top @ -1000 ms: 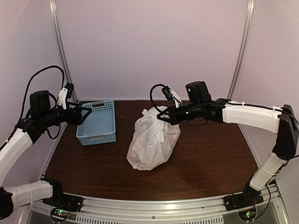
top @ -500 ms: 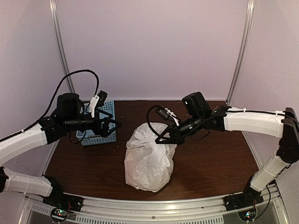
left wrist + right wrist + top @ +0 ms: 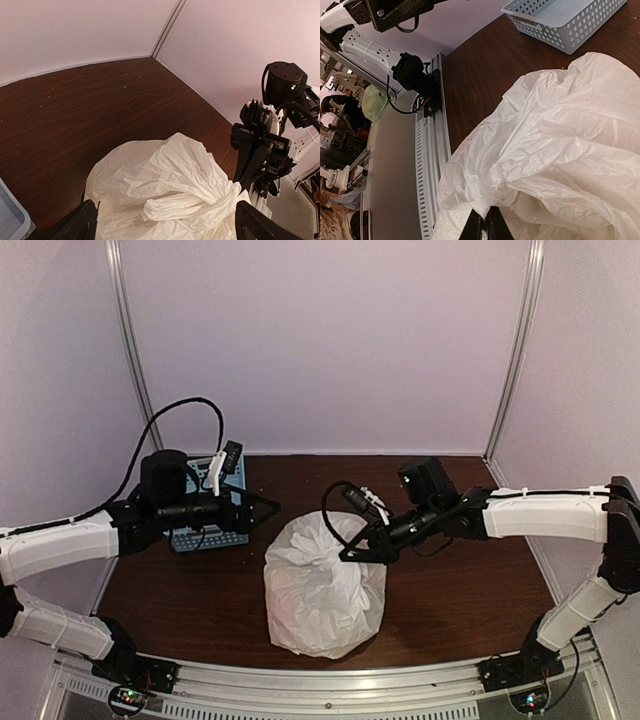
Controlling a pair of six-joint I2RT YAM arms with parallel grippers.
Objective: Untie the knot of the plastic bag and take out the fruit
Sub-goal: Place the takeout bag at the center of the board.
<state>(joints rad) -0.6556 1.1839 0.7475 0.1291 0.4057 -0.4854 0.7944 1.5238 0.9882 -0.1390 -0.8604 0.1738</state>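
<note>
The white crinkly plastic bag (image 3: 322, 590) sits on the dark wood table toward the front middle. Its knot (image 3: 231, 194) is a small twisted bunch at the top right of the bag. My right gripper (image 3: 347, 554) is shut on that knot, its black tips pinching the white film (image 3: 485, 222). My left gripper (image 3: 268, 508) hangs open just left of the bag's top. In the left wrist view its two fingers (image 3: 75, 227) stand wide on either side of the bag. The fruit is hidden inside the bag.
A pale blue perforated basket (image 3: 565, 20) stands at the back left, partly covered by my left arm in the top view (image 3: 203, 538). The slotted metal rail (image 3: 330, 702) runs along the table's near edge. Pale walls close in the back and sides.
My right gripper has come forward and down with the bag's top, dragging the bag nearer the front edge. My left arm has swung right, past the basket, up to the bag.
</note>
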